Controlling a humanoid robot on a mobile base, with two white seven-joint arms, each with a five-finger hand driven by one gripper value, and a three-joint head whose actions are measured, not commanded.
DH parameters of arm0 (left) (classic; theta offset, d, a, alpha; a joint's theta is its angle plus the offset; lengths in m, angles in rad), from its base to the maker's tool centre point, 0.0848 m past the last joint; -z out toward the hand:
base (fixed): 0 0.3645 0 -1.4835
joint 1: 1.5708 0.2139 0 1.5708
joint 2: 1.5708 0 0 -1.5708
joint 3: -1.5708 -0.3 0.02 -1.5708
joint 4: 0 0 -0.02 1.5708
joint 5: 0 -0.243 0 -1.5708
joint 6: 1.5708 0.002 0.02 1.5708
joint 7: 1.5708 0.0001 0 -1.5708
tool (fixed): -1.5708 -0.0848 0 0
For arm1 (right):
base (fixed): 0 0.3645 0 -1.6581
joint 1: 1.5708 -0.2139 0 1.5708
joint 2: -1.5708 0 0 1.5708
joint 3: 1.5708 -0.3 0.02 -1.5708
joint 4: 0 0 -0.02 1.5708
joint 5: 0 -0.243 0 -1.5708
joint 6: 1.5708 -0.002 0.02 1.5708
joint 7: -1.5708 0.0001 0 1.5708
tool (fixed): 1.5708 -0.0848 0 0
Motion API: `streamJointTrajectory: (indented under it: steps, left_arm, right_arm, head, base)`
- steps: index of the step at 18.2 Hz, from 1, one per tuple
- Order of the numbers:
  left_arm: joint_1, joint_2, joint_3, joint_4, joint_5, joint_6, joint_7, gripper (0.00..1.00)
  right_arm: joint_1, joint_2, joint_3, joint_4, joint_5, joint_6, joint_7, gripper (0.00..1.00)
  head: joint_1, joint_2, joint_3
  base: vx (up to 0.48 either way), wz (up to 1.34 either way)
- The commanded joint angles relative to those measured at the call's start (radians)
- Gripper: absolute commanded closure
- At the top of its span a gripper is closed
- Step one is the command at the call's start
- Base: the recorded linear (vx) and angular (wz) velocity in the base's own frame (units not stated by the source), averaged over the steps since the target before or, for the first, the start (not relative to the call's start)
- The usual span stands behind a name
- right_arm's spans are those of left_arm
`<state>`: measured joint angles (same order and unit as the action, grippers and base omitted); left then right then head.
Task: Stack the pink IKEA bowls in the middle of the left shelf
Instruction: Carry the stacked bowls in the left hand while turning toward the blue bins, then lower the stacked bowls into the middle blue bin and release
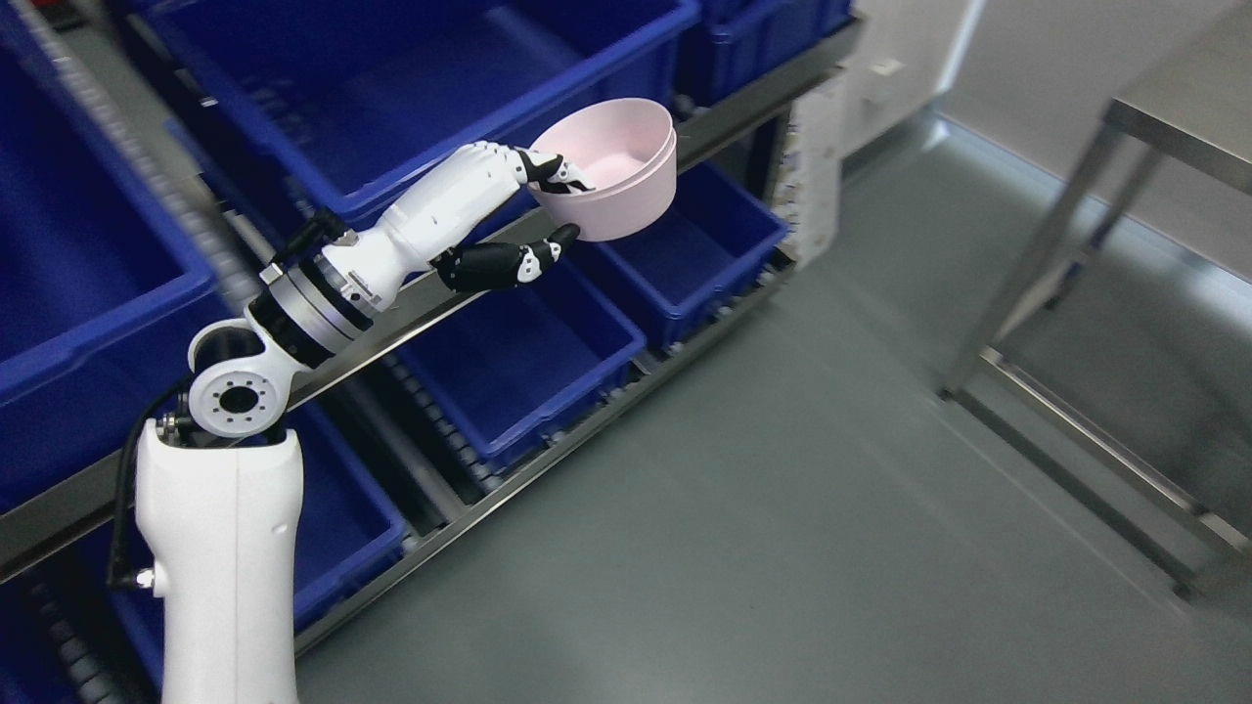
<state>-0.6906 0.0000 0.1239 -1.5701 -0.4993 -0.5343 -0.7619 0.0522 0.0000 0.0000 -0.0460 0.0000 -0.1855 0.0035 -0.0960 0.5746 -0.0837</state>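
A pink bowl (pixel 614 168) is held in the air in front of the shelf rack (pixel 743 98), tilted slightly, its opening up. It looks like two bowls nested, with a double rim. My left hand (pixel 548 210) is shut on the bowl's left rim, fingers over the edge and thumb against the outside of the side wall. The left arm (pixel 225 548) rises from the lower left. The bowl hovers above the lower blue bins, just off the front rail of the middle shelf.
Large blue bins (pixel 411 88) fill the middle shelf; smaller blue bins (pixel 528 362) sit on the lower level. A metal table frame (pixel 1056 235) stands at the right. Grey floor (pixel 782 508) lies between them.
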Motion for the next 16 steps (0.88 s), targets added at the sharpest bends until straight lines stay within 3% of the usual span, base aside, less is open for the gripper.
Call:
streamJointTrajectory:
  steps: [1,10,16]
  left_arm:
    - [-0.137,0.017,-0.079,0.001,0.002,0.054,0.009,0.96]
    - [-0.372,0.017,-0.171,0.022,-0.016,0.234,0.004,0.96]
    - [-0.356,0.043,-0.207,0.189,-0.088,0.266,-0.007,0.96]
  right_arm:
    - [0.000,-0.017,-0.011,0.000,0.008,0.000,0.001,0.00]
    - [0.000,-0.017,-0.009,0.000,0.008,0.000,0.000,0.00]
    - [0.000,-0.017,-0.009,0.000,0.008,0.000,0.000,0.00]
  head:
    - [0.0000,0.000,0.000]
    - [0.0000,0.000,0.000]
    - [0.0000,0.000,0.000]
  base:
    - [-0.047,1.16]
    - [0.050,1.02]
    - [0.072,0.45]
